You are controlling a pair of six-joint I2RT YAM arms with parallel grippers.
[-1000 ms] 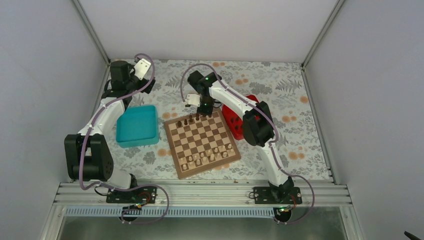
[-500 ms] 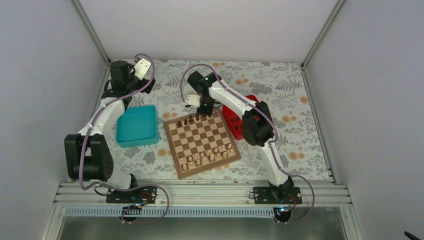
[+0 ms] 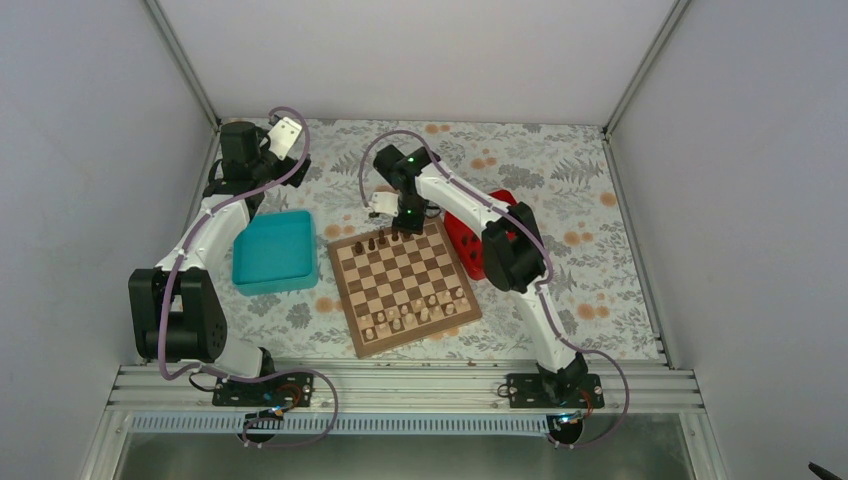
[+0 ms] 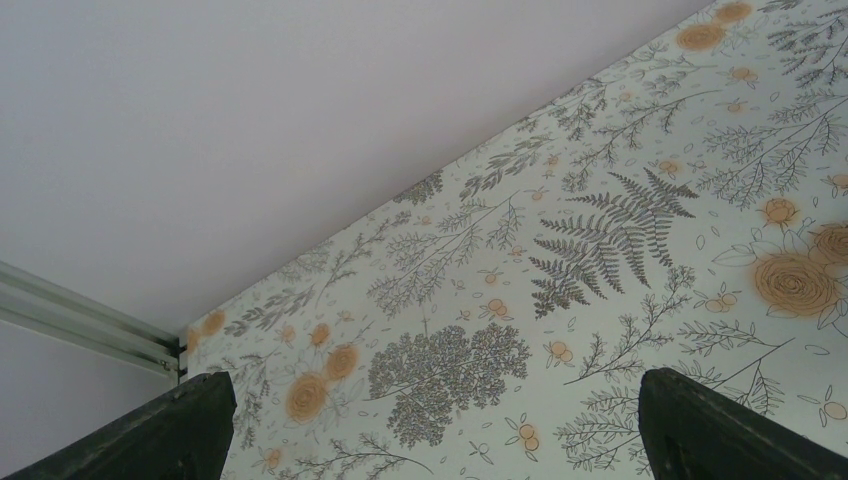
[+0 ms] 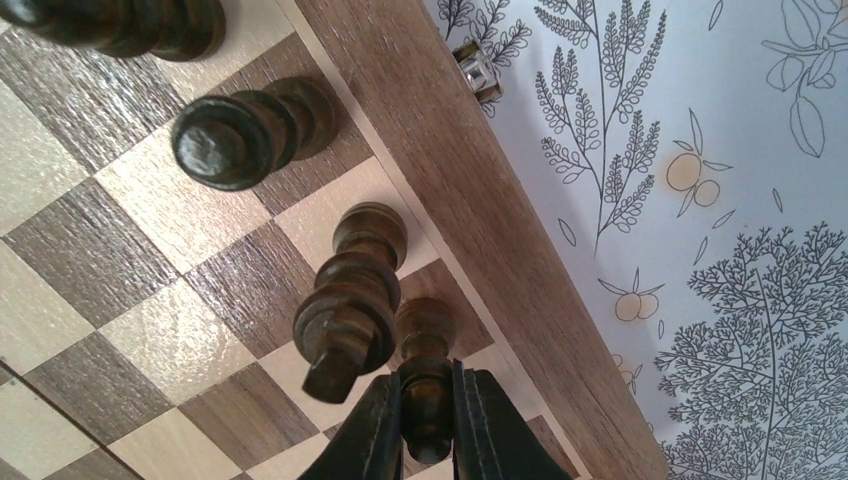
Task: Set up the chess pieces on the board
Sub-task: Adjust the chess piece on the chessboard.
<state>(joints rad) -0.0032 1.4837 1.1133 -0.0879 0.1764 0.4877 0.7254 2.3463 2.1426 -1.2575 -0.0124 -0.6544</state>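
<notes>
The board lies in the middle of the table, with a few dark chess pieces along its far row and pale chessmen in the near rows. My right gripper hangs over the far row. In the right wrist view this gripper is shut on a dark chess piece, whose base is at a dark square beside the board's tan border. A taller dark piece stands right next to it on the left. My left gripper is open over bare tablecloth at the back left.
A teal tray sits left of the board, and a red tray sits at its right behind the right arm. Another dark piece stands further along the row. The enclosure walls close in the back and sides.
</notes>
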